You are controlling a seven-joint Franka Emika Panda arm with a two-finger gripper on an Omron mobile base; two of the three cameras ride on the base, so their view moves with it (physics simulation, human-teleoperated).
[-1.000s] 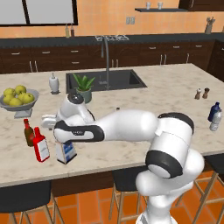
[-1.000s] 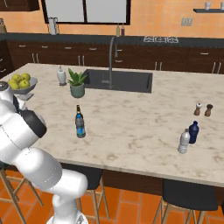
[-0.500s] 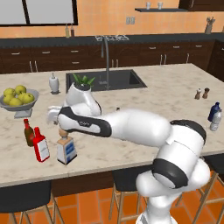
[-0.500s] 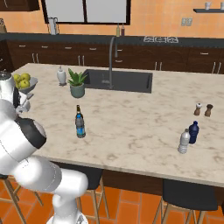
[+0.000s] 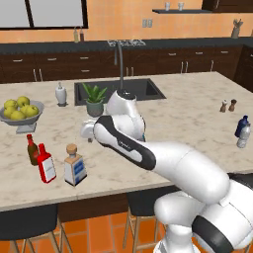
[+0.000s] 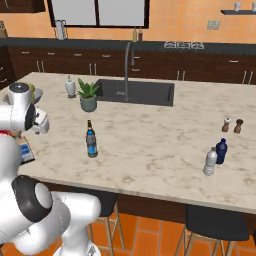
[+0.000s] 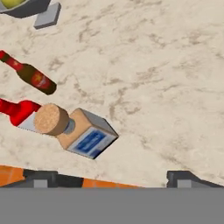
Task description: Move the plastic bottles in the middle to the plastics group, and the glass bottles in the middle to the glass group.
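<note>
The squarish clear bottle with a cork stopper [image 5: 74,165] stands by itself next to the flat red bottle [image 5: 46,163] and the short brown bottle [image 5: 32,149], near the counter's front left. My gripper [image 5: 88,132] hovers above and to the right of them, open and holding nothing. The hand view looks down on the cork bottle [image 7: 74,129], the red bottle [image 7: 17,111] and the short brown bottle [image 7: 33,76]; my fingertips [image 7: 41,178] stand wide apart. Mid-counter, the slim dark long-necked bottle [image 6: 90,129] and the blue-labelled water bottle [image 6: 92,147] stand close together. The dark blue bottle [image 6: 221,151] and pale clear bottle [image 6: 210,162] stand at the right.
A fruit bowl [image 5: 20,111] sits behind the glass group. A potted plant [image 5: 95,99], a white dispenser [image 5: 61,94] and the sink [image 5: 118,91] with its tap lie further back. Salt and pepper shakers [image 6: 232,125] stand at the far right. The counter's front edge runs just below the glass group.
My gripper has let go of the cork-stoppered bottle, risen off it and swung right. The bottle stays standing beside the red bottle.
</note>
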